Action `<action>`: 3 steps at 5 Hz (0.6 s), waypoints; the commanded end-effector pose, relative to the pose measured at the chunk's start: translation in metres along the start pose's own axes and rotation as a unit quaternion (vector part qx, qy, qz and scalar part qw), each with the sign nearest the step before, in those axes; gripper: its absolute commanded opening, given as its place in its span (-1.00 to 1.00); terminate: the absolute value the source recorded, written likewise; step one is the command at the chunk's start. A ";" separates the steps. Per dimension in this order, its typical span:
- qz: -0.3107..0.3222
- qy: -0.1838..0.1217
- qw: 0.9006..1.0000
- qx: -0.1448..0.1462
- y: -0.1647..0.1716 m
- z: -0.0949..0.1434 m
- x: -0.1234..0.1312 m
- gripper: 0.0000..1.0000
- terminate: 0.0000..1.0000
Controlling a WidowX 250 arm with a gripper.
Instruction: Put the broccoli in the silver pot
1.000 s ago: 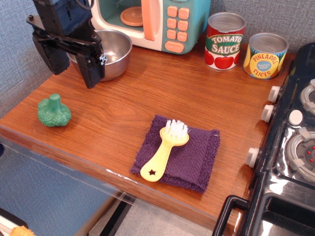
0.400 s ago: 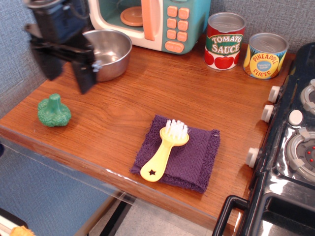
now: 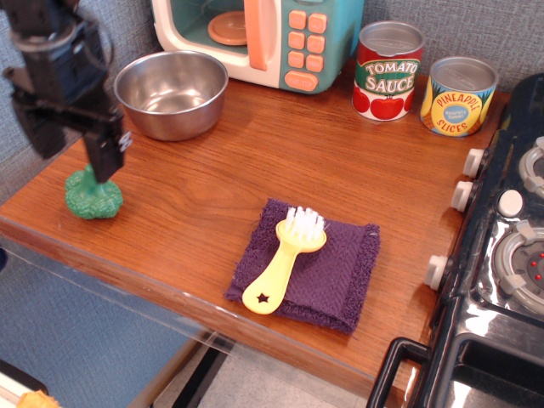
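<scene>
Since the earlier frames the gripper (image 3: 75,151) has swung from in front of the silver pot (image 3: 172,93) toward the left edge of the frame and dropped lower; it now hangs directly over the broccoli (image 3: 93,195), jaws spread wide, nothing between them, one finger (image 3: 105,146) overlapping the broccoli's stem in this view, contact not determinable. Broccoli unmoved: sits at the lower left of the worktop (image 3: 255,161), close to the front-left corner and edge. Silver pot at upper left of the frame, empty inside, now fully unobstructed, standing just in front of the toy microwave (image 3: 259,38) with its orange keypad; writing on the keys not legible. Upper right: red can (image 3: 388,70) labelled "TOMATO SAUCE" with tomato pictures; beside it a yellow can (image 3: 459,95) reading "PINEAPPLE SLICES". Both stand against the back wall, near each other, apart. Lower centre: purple cloth (image 3: 323,276) lying near the front edge of the worktop, yellow brush (image 3: 283,261) on top of it, white bristles toward the back, a black star on the handle end. Toy stove (image 3: 501,255) with knobs borders the right edge. Open wood between broccoli and pot, and across the middle of the worktop.
</scene>
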State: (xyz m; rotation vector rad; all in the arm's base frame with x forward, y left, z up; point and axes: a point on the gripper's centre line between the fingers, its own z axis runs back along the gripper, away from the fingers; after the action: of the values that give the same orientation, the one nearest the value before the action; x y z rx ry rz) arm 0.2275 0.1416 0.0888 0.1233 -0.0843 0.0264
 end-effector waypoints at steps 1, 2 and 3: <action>0.025 0.018 0.999 0.027 0.016 -0.017 0.000 1.00 -1.00; 0.029 0.027 0.999 0.031 0.018 -0.027 0.009 1.00 -1.00; 0.034 0.026 0.999 0.030 0.018 -0.031 0.020 1.00 -1.00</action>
State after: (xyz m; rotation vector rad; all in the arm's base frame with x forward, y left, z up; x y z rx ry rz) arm 0.2461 0.1598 0.0508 0.1596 -0.0005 0.1030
